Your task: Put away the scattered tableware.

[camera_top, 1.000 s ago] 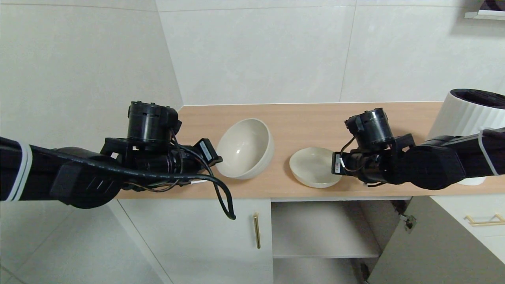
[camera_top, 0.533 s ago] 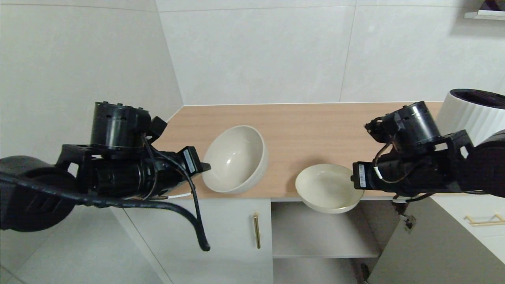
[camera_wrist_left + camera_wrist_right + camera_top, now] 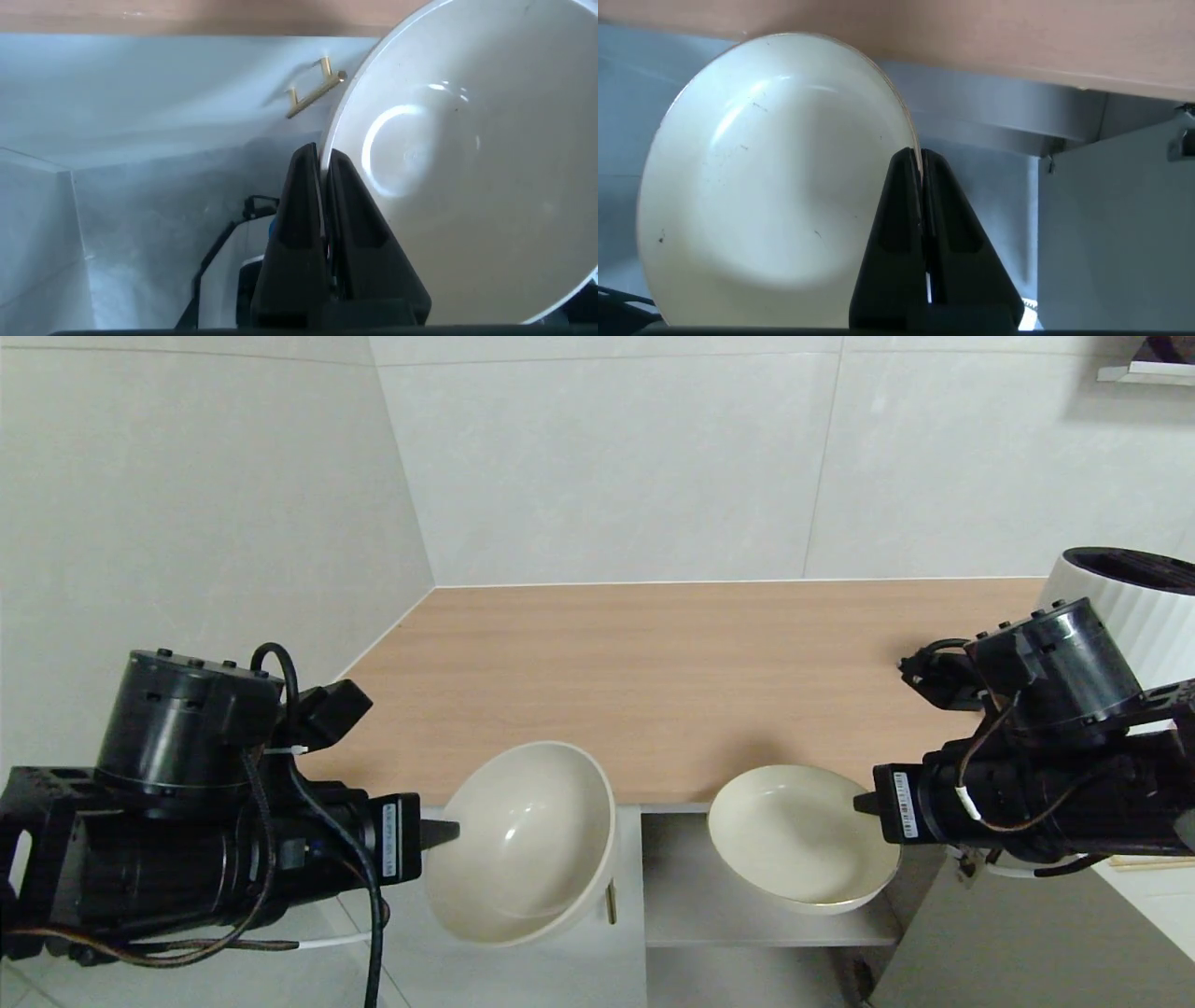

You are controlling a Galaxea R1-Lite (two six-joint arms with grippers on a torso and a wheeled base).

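Observation:
My left gripper (image 3: 439, 831) is shut on the rim of a deep cream bowl (image 3: 523, 840), held tilted in the air in front of the wooden counter (image 3: 672, 663), over the shut cabinet door. In the left wrist view the fingers (image 3: 322, 187) pinch the deep bowl (image 3: 467, 159) at its rim. My right gripper (image 3: 864, 800) is shut on the rim of a shallow cream bowl (image 3: 798, 835), held off the counter's front edge above the open cabinet. In the right wrist view the fingers (image 3: 920, 187) clamp the shallow bowl (image 3: 775, 177) at its edge.
An open cabinet (image 3: 747, 896) with a shelf lies under the counter; its door (image 3: 990, 933) swings out at the right. The shut left door has a gold handle (image 3: 609, 896). A white ribbed container (image 3: 1120, 607) stands at the counter's right end. Tiled walls bound the back and left.
Both arms have drawn back toward me and down, carrying their bowls off the counter to in front of the cabinets. The grips have stayed the same.

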